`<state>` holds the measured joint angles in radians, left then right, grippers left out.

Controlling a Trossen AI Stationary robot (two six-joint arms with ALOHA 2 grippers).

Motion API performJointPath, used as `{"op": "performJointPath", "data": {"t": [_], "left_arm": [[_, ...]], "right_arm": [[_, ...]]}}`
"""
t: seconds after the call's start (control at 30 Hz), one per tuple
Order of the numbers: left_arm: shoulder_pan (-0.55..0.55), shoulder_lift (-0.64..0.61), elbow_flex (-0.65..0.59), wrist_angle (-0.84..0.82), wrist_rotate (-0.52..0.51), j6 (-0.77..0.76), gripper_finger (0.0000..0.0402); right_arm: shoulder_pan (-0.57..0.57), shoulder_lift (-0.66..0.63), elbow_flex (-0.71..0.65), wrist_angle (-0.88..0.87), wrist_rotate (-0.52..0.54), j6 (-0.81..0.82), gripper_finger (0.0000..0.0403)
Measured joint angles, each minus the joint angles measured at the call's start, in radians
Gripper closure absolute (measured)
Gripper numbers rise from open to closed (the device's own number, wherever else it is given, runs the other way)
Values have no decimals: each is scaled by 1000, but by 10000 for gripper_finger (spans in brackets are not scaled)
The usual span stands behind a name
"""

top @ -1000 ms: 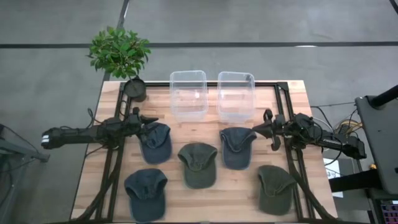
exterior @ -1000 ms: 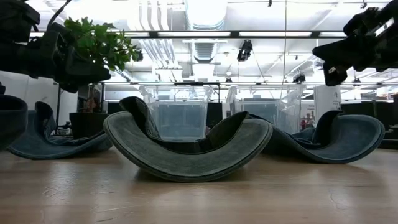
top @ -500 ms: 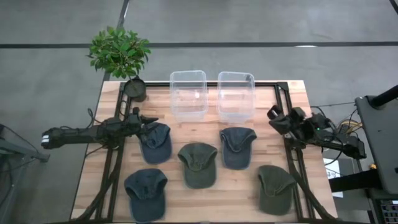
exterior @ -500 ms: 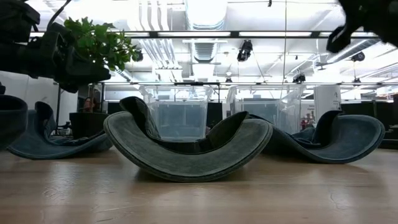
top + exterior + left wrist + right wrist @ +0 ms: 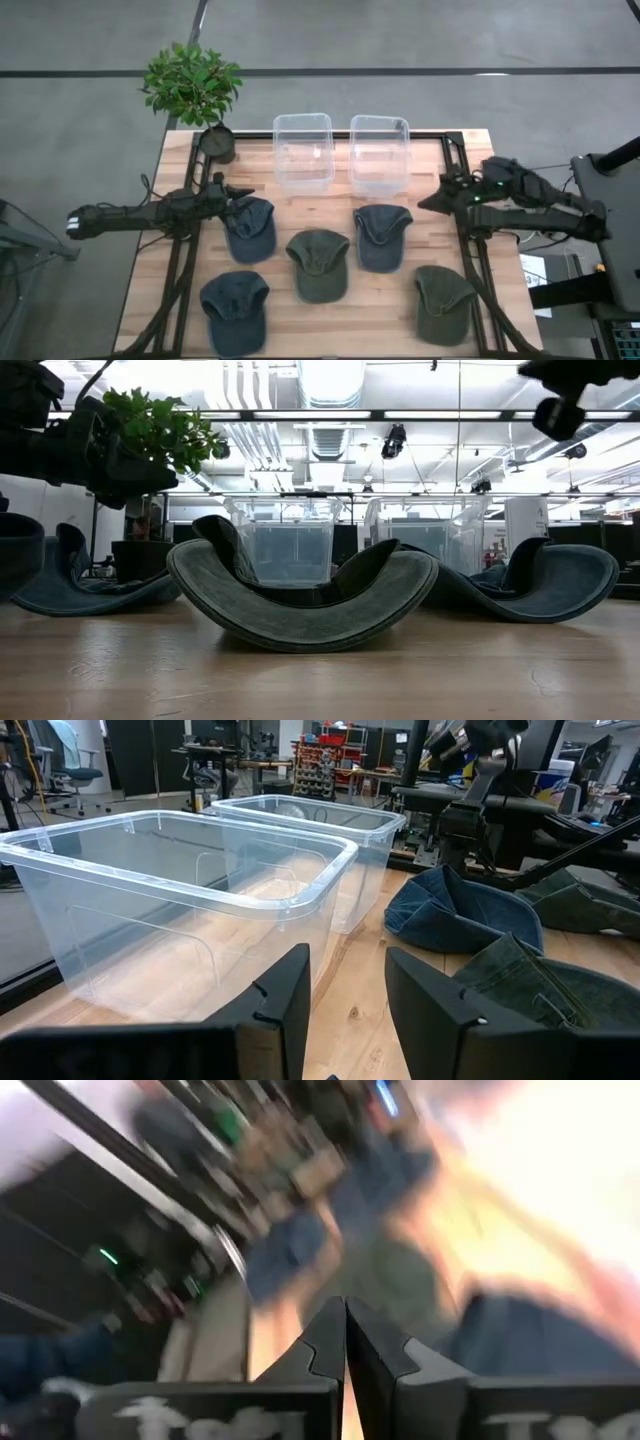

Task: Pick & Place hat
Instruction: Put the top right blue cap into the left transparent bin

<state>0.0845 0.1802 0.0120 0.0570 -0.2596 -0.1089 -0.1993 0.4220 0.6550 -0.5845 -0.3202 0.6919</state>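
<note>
Five soft, curled fabric caps lie on the wooden table (image 5: 300, 310); the blue cap (image 5: 249, 228) sits under the left gripper (image 5: 240, 194), fingers parted, empty. Right gripper (image 5: 432, 200), fingers pressed together, hangs beside the clear plastic bins (image 5: 303, 152).

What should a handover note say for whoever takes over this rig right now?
Left gripper: jaws open, empty, hovering at the far edge of the left blue hat.
Right gripper: jaws shut, empty, raised near the table's right edge, beside the right blue hat.
Hats: five on the table, all loose: three blue (the third at front left), two green (centre, front right).
Bins: left bin and right bin hold no hats.
Done: nothing placed.
Left: pick every hat and place it in a bin.
</note>
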Motion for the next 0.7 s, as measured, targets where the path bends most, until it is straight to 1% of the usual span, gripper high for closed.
{"op": "performJointPath", "data": {"t": [0.13, 0.2, 0.23, 0.3, 0.53, 0.7], "left_arm": [[0, 0, 0, 4, 0, -15, 278], [0, 0, 0, 10, 0, -32, 278], [0, 0, 0, 19, 0, -43, 278], [0, 0, 0, 32, 0, -58, 278], [0, 0, 0, 39, 1, -60, 278], [0, 0, 0, 39, 5, -60, 278]], "right_arm": [[38, 172, 131, -353, 0, 58, 394], [60, 243, 158, -473, 4, 88, 394], [72, 275, 161, -502, 5, 102, 394], [99, 328, 156, -520, 5, 138, 394], [182, 462, 122, -477, 6, 238, 394], [216, 504, 122, -408, 8, 294, 394]]}}
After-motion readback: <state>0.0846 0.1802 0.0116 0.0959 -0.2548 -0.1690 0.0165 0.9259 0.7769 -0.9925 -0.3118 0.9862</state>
